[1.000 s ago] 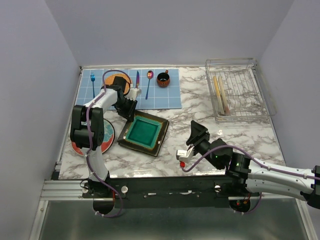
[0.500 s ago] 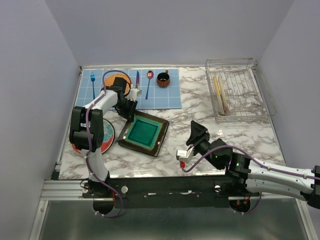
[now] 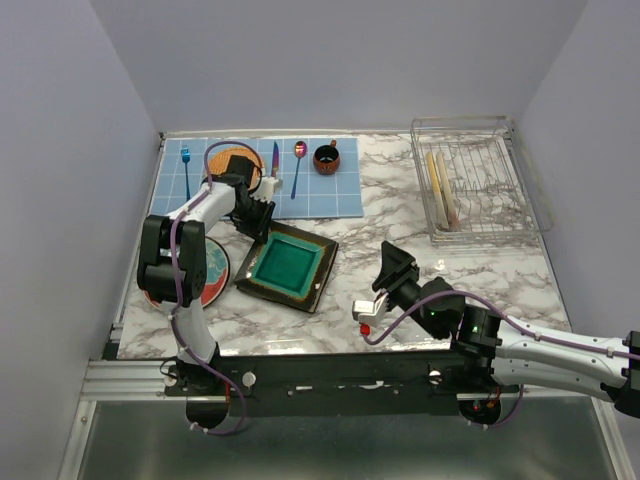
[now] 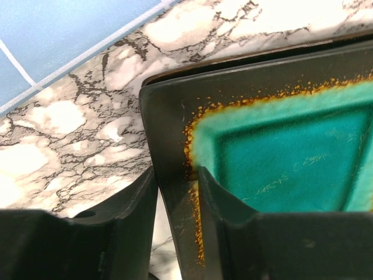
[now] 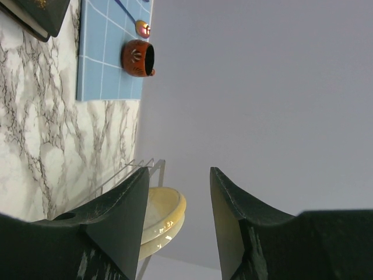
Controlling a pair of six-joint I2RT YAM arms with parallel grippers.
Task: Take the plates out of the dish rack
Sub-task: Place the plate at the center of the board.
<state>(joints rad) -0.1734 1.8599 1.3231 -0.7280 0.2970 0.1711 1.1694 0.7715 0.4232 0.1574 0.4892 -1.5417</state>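
I see a marbled tabletop (image 3: 480,265) under grey walls. My left pincer (image 4: 178,192) is letting go of the square teal-centred plate (image 3: 287,266) at centre; right pincer (image 5: 175,201) gapes, dish rack (image 3: 475,190) upper right.

Silvery wire rack (image 3: 478,190) at the table's far right corner, two cream plates (image 3: 441,188) upright on edge in its left side, square dark plate (image 3: 288,265) with teal centre flat mid-table, corner between left gripper's (image 4: 175,192) fingers, red plate (image 3: 213,277) flat at left edge, half hidden by the arm
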